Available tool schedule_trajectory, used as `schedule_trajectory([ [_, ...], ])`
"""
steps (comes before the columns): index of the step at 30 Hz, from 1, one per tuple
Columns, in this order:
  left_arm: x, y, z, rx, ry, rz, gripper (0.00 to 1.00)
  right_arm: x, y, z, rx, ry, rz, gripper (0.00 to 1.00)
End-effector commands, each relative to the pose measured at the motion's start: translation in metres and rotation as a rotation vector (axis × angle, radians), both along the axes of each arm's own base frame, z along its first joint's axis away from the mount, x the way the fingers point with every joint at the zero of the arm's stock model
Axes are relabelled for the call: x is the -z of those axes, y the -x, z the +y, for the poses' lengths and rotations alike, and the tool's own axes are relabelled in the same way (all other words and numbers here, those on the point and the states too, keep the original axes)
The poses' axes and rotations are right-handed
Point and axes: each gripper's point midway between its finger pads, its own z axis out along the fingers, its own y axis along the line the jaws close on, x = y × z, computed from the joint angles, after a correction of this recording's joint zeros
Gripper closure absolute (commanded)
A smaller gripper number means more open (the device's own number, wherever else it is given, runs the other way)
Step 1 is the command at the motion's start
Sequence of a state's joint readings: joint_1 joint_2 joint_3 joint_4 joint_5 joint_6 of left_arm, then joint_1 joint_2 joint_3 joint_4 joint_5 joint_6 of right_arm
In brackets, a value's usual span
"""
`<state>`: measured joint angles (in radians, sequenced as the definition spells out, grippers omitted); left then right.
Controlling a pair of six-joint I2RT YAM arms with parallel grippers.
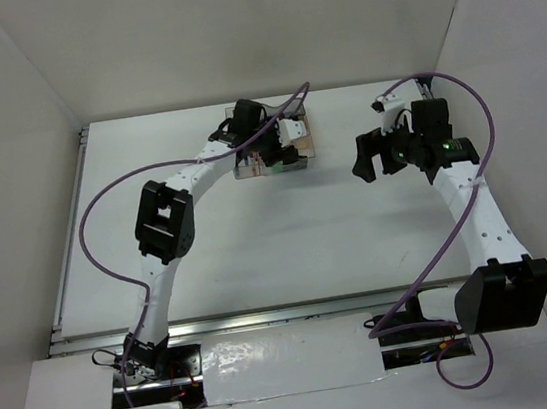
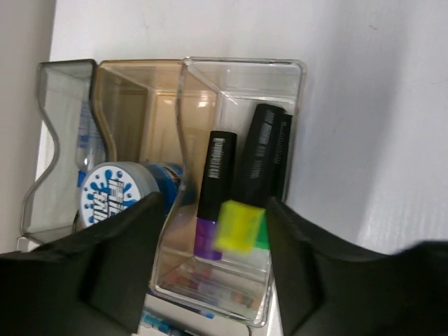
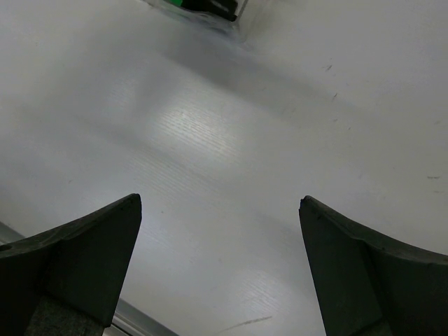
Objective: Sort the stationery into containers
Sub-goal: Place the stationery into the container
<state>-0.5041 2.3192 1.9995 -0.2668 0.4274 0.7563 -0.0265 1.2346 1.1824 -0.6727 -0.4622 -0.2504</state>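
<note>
open table (image 3: 231, 140) beside crowded organiser (image 2: 241, 66)

Right gripper (image 3: 219, 203) hung there, dark fingers (image 3: 84, 259) spread far apart over the bare white tabletop (image 3: 210, 126). At the top, a corner of the clear organiser (image 3: 236, 21) peeked in, green and dark stationery (image 3: 176, 3) inside. The tabletop's edge showed beneath the left finger.

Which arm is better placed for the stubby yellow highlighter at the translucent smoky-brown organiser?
Left: the left gripper is at the organiser, fingers flanking the yellow highlighter. The right gripper hangs open over the table.
</note>
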Motion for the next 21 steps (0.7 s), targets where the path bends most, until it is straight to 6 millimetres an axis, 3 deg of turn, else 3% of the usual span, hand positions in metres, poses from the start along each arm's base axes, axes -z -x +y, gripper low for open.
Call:
schedule_trajectory([
  [1,-0.017,-0.016,-0.006,-0.012,0.046,-0.07,0.26,-0.008,-0.002,0.003,-0.014,-0.017,-0.043,0.0],
  [4,-0.027,-0.015,-0.009,-0.012,0.072,-0.078,0.12,-0.01,-0.003,0.003,-0.014,-0.016,-0.05,0.0],
  [6,-0.055,-0.013,-0.012,-0.023,0.102,-0.098,0.08,-0.015,-0.004,0.003,-0.013,-0.02,-0.055,0.0],
  [7,-0.094,-0.01,-0.01,-0.058,0.167,-0.105,0.06,-0.02,-0.004,0.003,-0.012,-0.024,-0.062,0.0],
  [10,-0.172,0.001,0.007,-0.16,0.364,-0.051,0.02,-0.03,-0.003,0.002,0.003,-0.032,-0.085,0.0],
  [11,-0.211,0.005,0.032,-0.201,0.432,-0.057,0.01,-0.031,-0.003,0.001,0.01,-0.036,-0.091,0.0],
  [13,-0.235,0.012,0.061,-0.305,0.52,0.029,0.01,-0.035,-0.004,-0.001,0.031,-0.048,-0.107,0.0],
  [14,-0.241,0.018,0.092,-0.376,0.508,0.073,0.01,-0.031,-0.004,-0.002,0.041,-0.052,-0.102,0.0],
  [16,-0.23,0.023,0.127,-0.5,0.45,0.138,0.01,-0.018,-0.006,-0.008,0.08,-0.048,-0.068,0.0],
  [17,-0.212,0.033,0.16,-0.588,0.385,0.211,0.01,-0.012,-0.008,-0.011,0.101,-0.042,-0.05,0.0],
  [19,-0.187,0.043,0.199,-0.697,0.347,0.28,0.01,0.003,-0.012,-0.02,0.159,-0.033,-0.006,0.0],
  [20,-0.162,0.054,0.233,-0.794,0.336,0.323,0.01,0.011,-0.013,-0.022,0.178,-0.032,0.01,0.0],
  [21,-0.149,0.058,0.252,-0.884,0.342,0.335,0.01,0.018,-0.015,-0.025,0.196,-0.027,0.024,0.0],
])
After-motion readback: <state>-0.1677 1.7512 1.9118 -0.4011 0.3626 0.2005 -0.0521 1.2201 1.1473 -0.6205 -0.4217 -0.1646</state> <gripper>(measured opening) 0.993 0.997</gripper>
